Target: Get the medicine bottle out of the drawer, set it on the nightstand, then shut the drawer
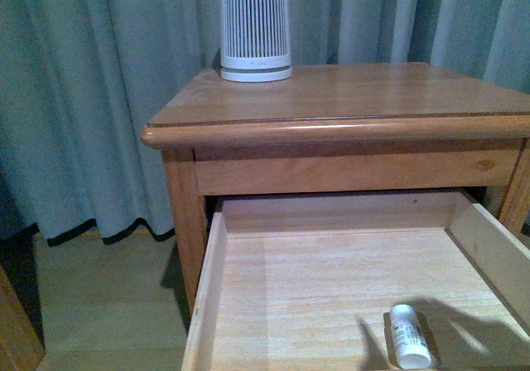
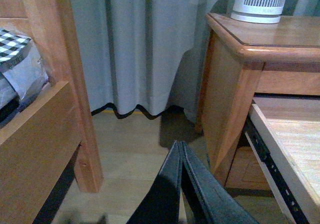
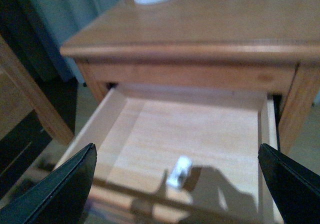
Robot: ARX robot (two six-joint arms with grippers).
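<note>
- The small white cylindrical plastic medicine bottle [image 1: 410,336] lies on its side on the pale floor of the pulled-out orange-brown wooden drawer [image 1: 208,296]. It is towards the front and right of centre in the front view, clear of the drawer walls.
- In the right wrist view the medicine bottle [image 3: 179,172] shows between the 2 dark fingers [image 3: 65,189] of my right hand [image 3: 175,148]. It is slightly nearer the one on the drawer's left side and touches neither.
- The right hand is spread wide, one finger out towards each side wall of the drawer [image 3: 190,124]. It holds nothing and is not in contact with anything I can see.
- A dark shadow falls on the drawer floor just beside the bottle.
- My left hand [image 2: 180,149] has its 2 black fingers pressed together at the tips, with nothing between them.
- The left hand sits low over the pale wooden floor [image 2: 135,149], beside the left flank of the orange-brown wooden bedside table [image 2: 225,99]. It is well apart from the bottle, which its camera does not show.
- The left wrist view catches the open drawer [image 2: 295,134] from the side, with a black slide rail [image 2: 272,164] beneath its edge.
- On the glossy top of the table [image 1: 356,98], at the back left, stands a tall white ribbed cylinder appliance [image 1: 255,31].
- A grey-green pleated curtain [image 1: 99,98] hangs behind.
- Neither arm appears in the front view.
</note>
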